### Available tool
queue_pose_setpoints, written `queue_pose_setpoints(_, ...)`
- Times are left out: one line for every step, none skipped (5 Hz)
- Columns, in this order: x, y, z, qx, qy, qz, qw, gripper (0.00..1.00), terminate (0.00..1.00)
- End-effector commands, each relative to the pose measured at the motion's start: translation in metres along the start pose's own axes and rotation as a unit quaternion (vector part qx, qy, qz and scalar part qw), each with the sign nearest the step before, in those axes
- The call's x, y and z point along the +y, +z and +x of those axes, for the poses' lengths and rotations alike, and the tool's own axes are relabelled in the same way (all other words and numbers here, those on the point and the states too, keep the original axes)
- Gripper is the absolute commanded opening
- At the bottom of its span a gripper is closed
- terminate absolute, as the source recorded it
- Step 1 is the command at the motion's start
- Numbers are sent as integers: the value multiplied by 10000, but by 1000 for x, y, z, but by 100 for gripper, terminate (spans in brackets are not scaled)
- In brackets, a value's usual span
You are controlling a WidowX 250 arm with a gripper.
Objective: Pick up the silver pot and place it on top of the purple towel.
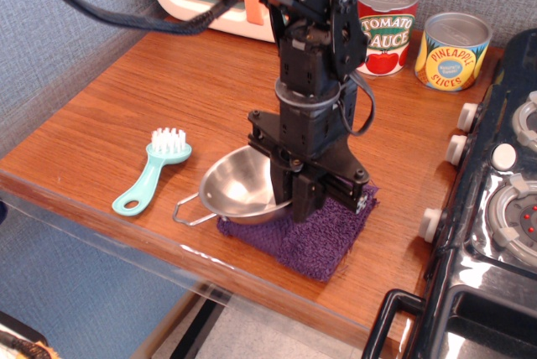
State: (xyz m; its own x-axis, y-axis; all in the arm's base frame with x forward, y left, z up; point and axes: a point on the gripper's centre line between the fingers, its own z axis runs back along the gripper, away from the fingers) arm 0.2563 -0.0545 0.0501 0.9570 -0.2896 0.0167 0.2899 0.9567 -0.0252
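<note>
Silver pot point(239, 192) hangs over the left edge of the purple towel point(323, 237), its wire handle jutting left toward the teal brush point(153, 169) and most of the bowl left of the cloth's middle. To its right, the gripper point(298, 206) is clamped on the pot's right rim, so the carry probably needs to run further right before lowering.

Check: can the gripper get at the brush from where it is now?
Probably not yet. The gripper looks shut on the pot rim, over the towel, so it would have to let go first. Otherwise the brush lies in the open on the table's left, with nothing crowding it.
</note>
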Motion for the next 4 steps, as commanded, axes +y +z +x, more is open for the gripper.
queue_pose_setpoints(18, 32, -5, -307, 81, -465, 9984, 100, 0)
queue_pose_setpoints(49, 67, -1, -640, 683, -533, 9942, 100, 0)
queue_pose_setpoints(90, 85, 0, -824, 1612, -99, 9834, 100, 0)
queue_pose_setpoints(110, 82, 2, -704, 2004, 288, 9768, 100, 0)
